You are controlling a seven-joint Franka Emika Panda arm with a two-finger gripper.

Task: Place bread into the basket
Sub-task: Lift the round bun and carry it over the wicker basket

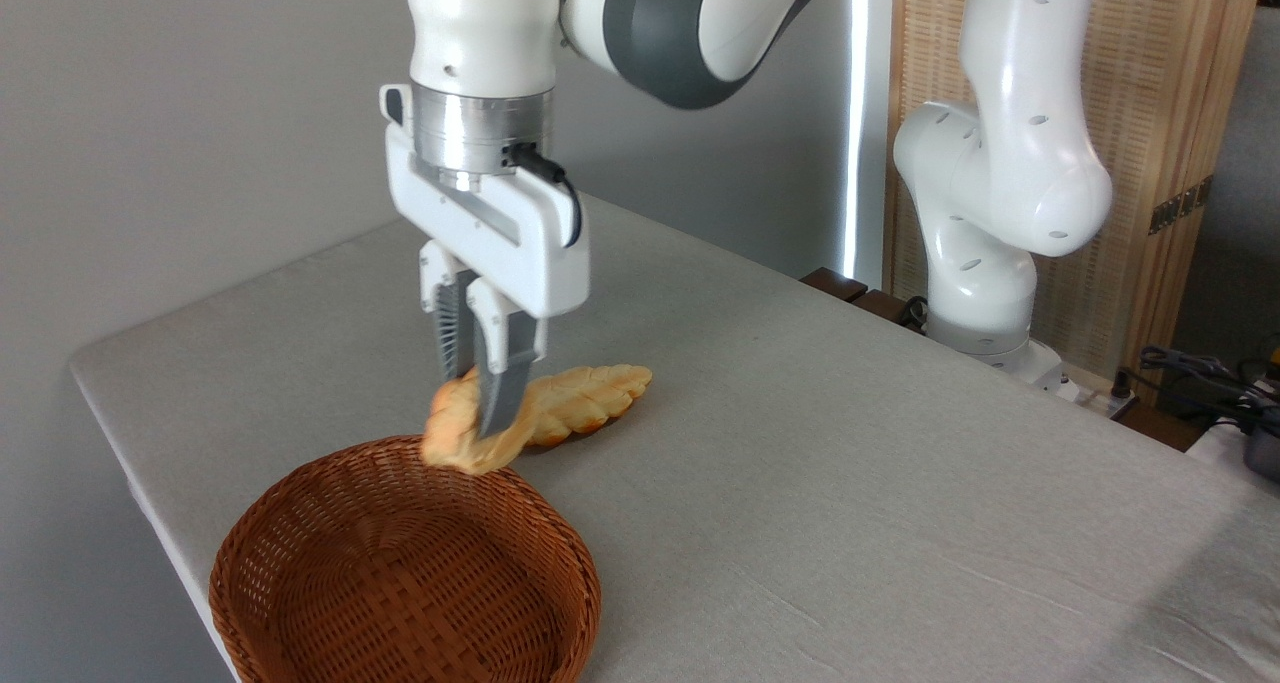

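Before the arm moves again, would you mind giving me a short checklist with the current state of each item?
1. Tool shut on the bun: ok.
2. Bun lifted off the table: ok.
3. Bun fully over the basket: not ok, it hangs at the far rim.
4. Basket empty inside: ok.
5. Long loaf left on the table, behind the bun: ok.
6. Grip firmness: cannot tell.

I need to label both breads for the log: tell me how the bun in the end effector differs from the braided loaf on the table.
The bun is small, rounded and knotted; the braided loaf is longer, flatter and leaf-shaped. The bun is pinched in the end effector at the far rim of the basket, apparently lifted; the loaf lies free on the table behind it. Both share a golden-orange crust.
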